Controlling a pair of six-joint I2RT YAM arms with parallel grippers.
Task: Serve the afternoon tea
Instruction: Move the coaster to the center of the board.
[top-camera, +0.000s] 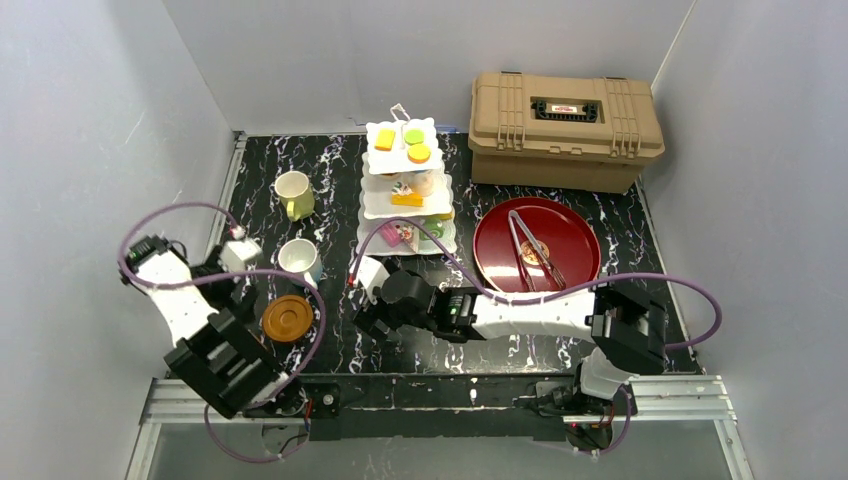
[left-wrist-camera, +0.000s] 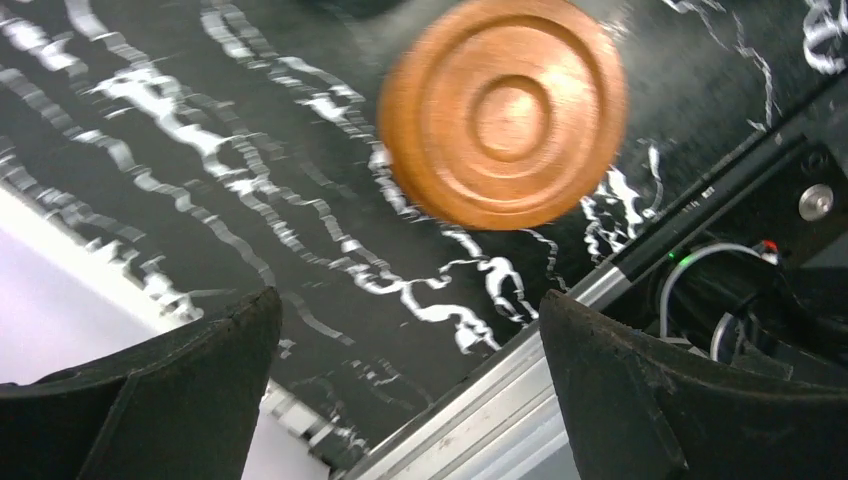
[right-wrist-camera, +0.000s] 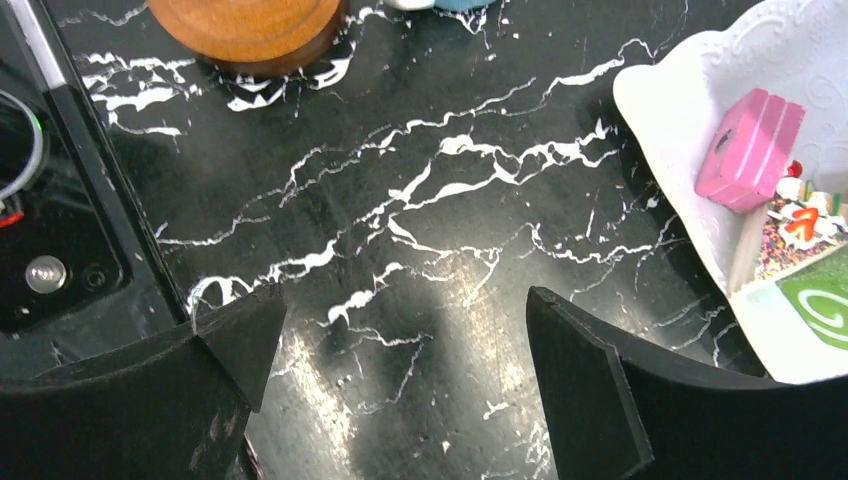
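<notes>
Nearest the lens, the left gripper is seen with its jaws spread wide and nothing held between them, hung low over the black marbled table at about 8 o'clock on the tabletop. A round brown coaster is laid flat at the gripper's 4 o'clock, near the fingers but apart from them. A white mug is stood upright on the marble at the coaster's 12 o'clock, close by but not on it. A pale yellow-green mug is set farther back along the same line. The right arm is stretched across to the table's middle, and the right gripper is held over bare marble, its jaws parted and empty. The white three-tier cake stand is placed at that gripper's 1 o'clock. Toy pastries are spread over its tiers, among them an orange pastry on the top tier and a pink pastry on the lowest. A red tray is found at the stand's 3 o'clock, with tongs laid in it. A tan case is set at the tray's 12 o'clock.
</notes>
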